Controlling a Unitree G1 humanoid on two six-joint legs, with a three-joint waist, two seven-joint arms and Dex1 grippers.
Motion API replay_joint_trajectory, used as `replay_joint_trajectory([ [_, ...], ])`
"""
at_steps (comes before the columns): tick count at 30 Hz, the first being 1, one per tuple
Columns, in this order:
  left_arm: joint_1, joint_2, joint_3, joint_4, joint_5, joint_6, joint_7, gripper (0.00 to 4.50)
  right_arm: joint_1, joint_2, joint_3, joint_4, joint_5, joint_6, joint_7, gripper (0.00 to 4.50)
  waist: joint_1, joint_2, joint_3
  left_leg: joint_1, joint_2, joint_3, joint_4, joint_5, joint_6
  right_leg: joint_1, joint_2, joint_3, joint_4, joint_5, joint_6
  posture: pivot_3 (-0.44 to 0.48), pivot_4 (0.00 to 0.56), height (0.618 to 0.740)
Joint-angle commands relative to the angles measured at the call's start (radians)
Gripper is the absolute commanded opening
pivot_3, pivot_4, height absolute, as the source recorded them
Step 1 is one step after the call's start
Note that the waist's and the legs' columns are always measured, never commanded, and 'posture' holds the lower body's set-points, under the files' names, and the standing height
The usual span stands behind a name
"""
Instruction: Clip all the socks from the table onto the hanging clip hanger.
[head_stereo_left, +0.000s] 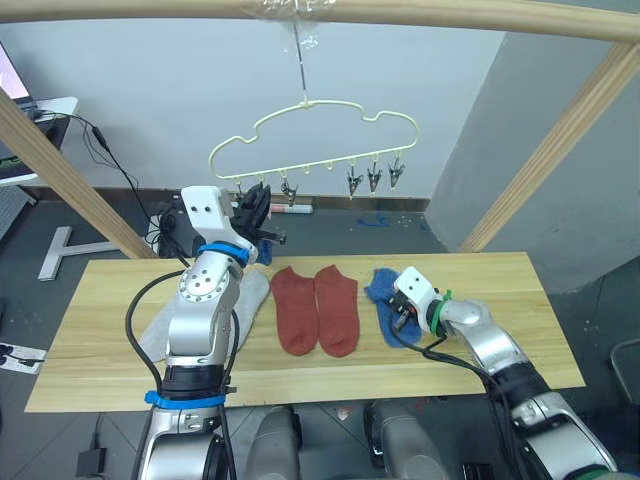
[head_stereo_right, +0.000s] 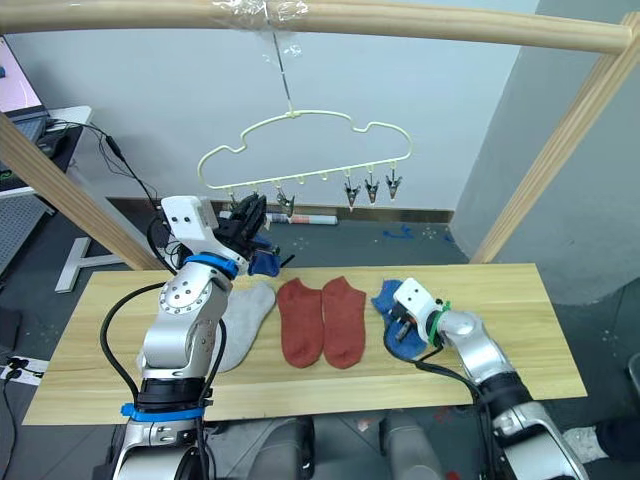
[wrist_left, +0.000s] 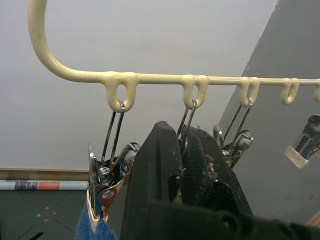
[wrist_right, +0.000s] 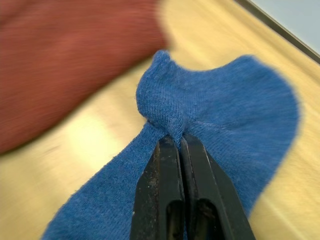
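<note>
Blue sock (wrist_right: 220, 115) lies near the table's (head_stereo_left: 520, 330) right end, well inside both long edges, pinched in the right gripper's (wrist_right: 179, 142) closed fingers. Left gripper (wrist_left: 182, 150), fingers together, meets the clip hanger's (head_stereo_left: 310, 135) second clip (wrist_left: 187, 120); bare planks right.

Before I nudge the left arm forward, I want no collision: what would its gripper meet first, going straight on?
Most likely the second clip on the hanger: the left gripper points right at it, seemingly almost touching, though depth is unclear. A blue sock hangs from the neighbouring first clip.
</note>
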Motion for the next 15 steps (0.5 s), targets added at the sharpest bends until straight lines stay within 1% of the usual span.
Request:
replay_joint_trajectory([
  [1, -0.001, 0.007, 0.008, -0.022, -0.017, 0.003, -0.013, 0.08, 0.059, -0.073, 0.052, -0.187, 0.007, -0.088, 0.135, 0.01, -0.001, 0.0, 0.0, 0.0, 0.0, 0.0, 0.0, 0.0, 0.0, 0.0, 0.0, 0.0, 0.0, 0.0, 0.0, -0.093, 0.225, 0.74],
  [3, -0.004, 0.008, 0.008, -0.015, -0.016, 0.0, -0.014, 0.08, 0.085, -0.108, 0.071, -0.213, -0.021, -0.114, 0.151, 0.01, -0.001, 0.0, 0.0, 0.0, 0.0, 0.0, 0.0, 0.0, 0.0, 0.0, 0.0, 0.0, 0.0, 0.0, 0.0, -0.096, 0.227, 0.74],
  [5, -0.006, 0.009, 0.008, -0.009, -0.013, -0.004, -0.012, 0.08, 0.093, -0.101, 0.056, -0.204, -0.016, -0.102, 0.128, 0.01, -0.001, 0.0, 0.0, 0.0, 0.0, 0.0, 0.0, 0.0, 0.0, 0.0, 0.0, 0.0, 0.0, 0.0, 0.0, -0.098, 0.227, 0.74],
  [6, -0.008, 0.008, 0.007, -0.007, -0.012, -0.005, -0.01, 0.08, 0.095, -0.092, 0.042, -0.196, -0.002, -0.077, 0.12, 0.2, -0.001, 0.0, 0.0, 0.0, 0.0, 0.0, 0.001, 0.0, 0.0, 0.0, 0.0, 0.0, 0.0, 0.0, 0.0, -0.095, 0.227, 0.74],
  [8, -0.011, 0.008, 0.007, -0.005, -0.013, -0.005, -0.009, 0.08, 0.097, -0.098, 0.033, -0.195, 0.004, -0.056, 0.123, 0.64, -0.001, 0.0, 0.0, 0.0, 0.0, 0.0, 0.001, 0.0, 0.0, 0.0, 0.0, 0.0, 0.001, 0.0, 0.0, -0.095, 0.227, 0.74],
  [9, -0.012, 0.009, 0.008, -0.005, -0.014, -0.005, -0.01, 0.08, 0.1, -0.104, 0.03, -0.205, 0.008, -0.045, 0.129, 0.94, 0.0, 0.0, 0.0, 0.0, 0.0, 0.0, 0.001, 0.0, 0.0, 0.0, 0.0, 0.0, 0.001, 0.0, 0.0, -0.095, 0.227, 0.74],
  [11, -0.011, 0.012, 0.01, -0.004, -0.015, -0.005, -0.013, 0.08, 0.106, -0.109, 0.024, -0.226, 0.014, -0.026, 0.133, 1.58, 0.0, 0.0, 0.0, 0.0, 0.0, 0.0, 0.001, 0.0, 0.0, 0.0, 0.0, 0.0, 0.001, 0.0, 0.0, -0.095, 0.227, 0.74],
  [12, -0.01, 0.014, 0.013, -0.002, -0.016, -0.007, -0.015, 0.08, 0.109, -0.108, 0.017, -0.239, 0.02, -0.007, 0.131, 1.97, 0.001, 0.0, 0.0, 0.0, 0.0, 0.0, 0.001, 0.0, 0.0, 0.0, 0.0, 0.0, 0.001, 0.0, 0.0, -0.095, 0.227, 0.74],
  [15, -0.009, 0.021, 0.016, 0.003, -0.011, -0.012, -0.011, 0.08, 0.115, -0.076, -0.018, -0.287, 0.075, 0.115, 0.121, 3.01, 0.0, 0.0, 0.0, 0.0, 0.0, 0.0, 0.001, 0.0, 0.0, 0.0, 0.0, 0.0, 0.001, 0.0, 0.0, -0.094, 0.233, 0.74],
])
